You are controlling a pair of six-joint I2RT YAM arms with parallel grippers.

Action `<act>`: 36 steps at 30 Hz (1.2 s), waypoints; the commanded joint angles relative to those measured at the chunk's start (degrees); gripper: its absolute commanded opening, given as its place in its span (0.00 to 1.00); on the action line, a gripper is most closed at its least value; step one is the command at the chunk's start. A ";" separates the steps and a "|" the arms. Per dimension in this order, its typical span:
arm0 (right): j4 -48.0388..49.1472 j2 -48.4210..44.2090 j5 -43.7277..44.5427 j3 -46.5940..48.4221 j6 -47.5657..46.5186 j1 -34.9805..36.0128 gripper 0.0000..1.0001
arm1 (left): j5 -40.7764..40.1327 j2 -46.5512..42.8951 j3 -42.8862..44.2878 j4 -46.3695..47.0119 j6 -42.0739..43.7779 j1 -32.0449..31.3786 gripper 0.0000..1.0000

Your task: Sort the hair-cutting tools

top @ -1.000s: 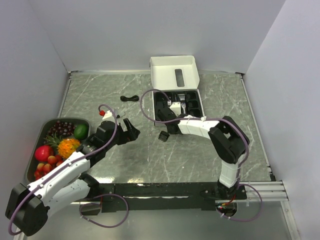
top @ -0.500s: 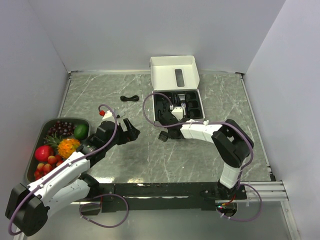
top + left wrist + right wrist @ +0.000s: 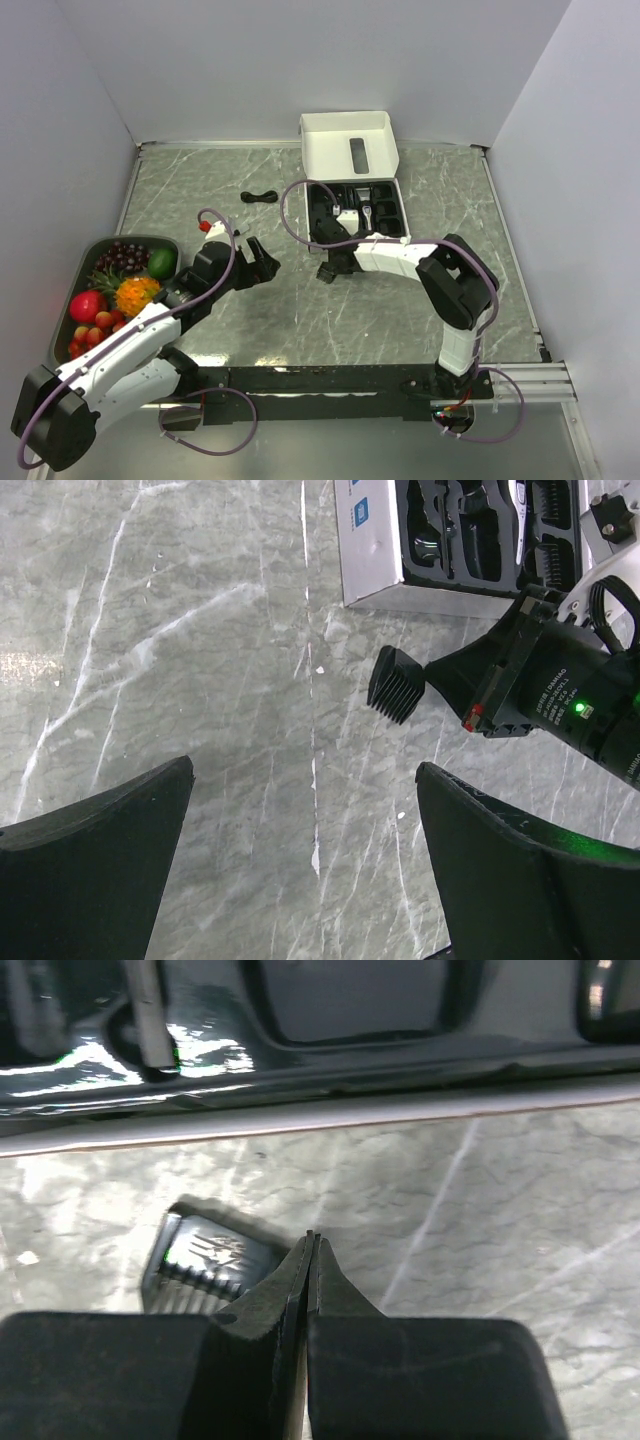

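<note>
Two grippers are over the table (image 3: 300, 330). Left gripper (image 3: 260, 262) hangs with its fingers spread wide and nothing between them, well left of the guard. Right gripper (image 3: 312, 1245) has its fingers pressed flat together, gripping nothing. The black comb guard (image 3: 200, 1258) lies on the table just beside its tips, near the front edge of the open box (image 3: 350, 145). The coiled cable (image 3: 261, 196) lies left of the box, apart from it

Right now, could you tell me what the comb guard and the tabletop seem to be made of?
Comb guard: likely moulded black plastic, semi-gloss, highlights on its ribbed teeth. Tabletop: grey stone look with white veins, perhaps marble or printed laminate.
</note>
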 commanded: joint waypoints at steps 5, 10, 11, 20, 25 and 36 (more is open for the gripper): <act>2.35 4.47 -9.87 3.33 3.34 0.95 0.00 | 0.00 -0.13 0.50 1.13 0.48 -0.27 0.99; 2.61 7.11 -9.96 7.20 1.76 0.86 0.00 | -0.44 -0.40 0.76 0.51 0.65 -0.27 0.99; 2.88 7.38 -9.87 7.99 1.50 0.69 0.00 | -0.53 -0.49 0.76 0.42 0.65 -0.27 0.99; -1.16 3.09 -4.69 9.93 -3.07 -0.02 0.37 | -0.53 -1.27 0.06 0.69 0.56 -0.27 0.99; -5.03 -2.80 -0.73 8.88 -5.18 1.38 0.61 | -1.05 -2.50 -0.12 0.07 0.65 -0.27 0.99; -0.29 -2.82 -10.64 9.14 -17.56 6.22 0.67 | -5.44 -7.16 1.20 -6.15 -2.33 -0.27 0.99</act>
